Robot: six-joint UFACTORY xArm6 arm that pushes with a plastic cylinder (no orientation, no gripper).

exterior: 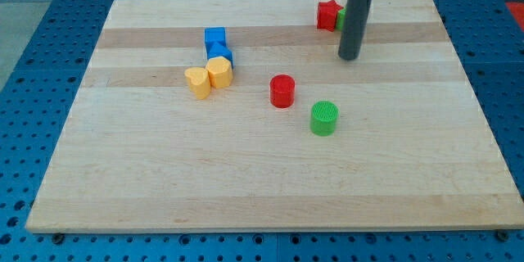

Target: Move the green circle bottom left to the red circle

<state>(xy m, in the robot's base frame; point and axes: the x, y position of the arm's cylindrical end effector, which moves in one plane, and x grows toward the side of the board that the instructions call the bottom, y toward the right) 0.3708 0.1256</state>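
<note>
Yellow blocks sit at the view's left: a yellow heart-like block (196, 82) touching a yellow hexagon-like block (219, 72), with two blue blocks (218, 46) stacked close just above them. Moving right, the red circle (282, 91) stands near the board's middle, and the green circle (324, 118) lies just beside it, lower and to the right, not touching. Further right and well above, my tip (350, 57) rests on the wood, apart from every block; behind the rod a red block (328, 15) and a sliver of green show at the top edge. No pincer here, only the bare rod, grasping nothing. From my tip the green circle lies downward and slightly left; I judge it must be approached from its right to push leftward under the red one
</note>
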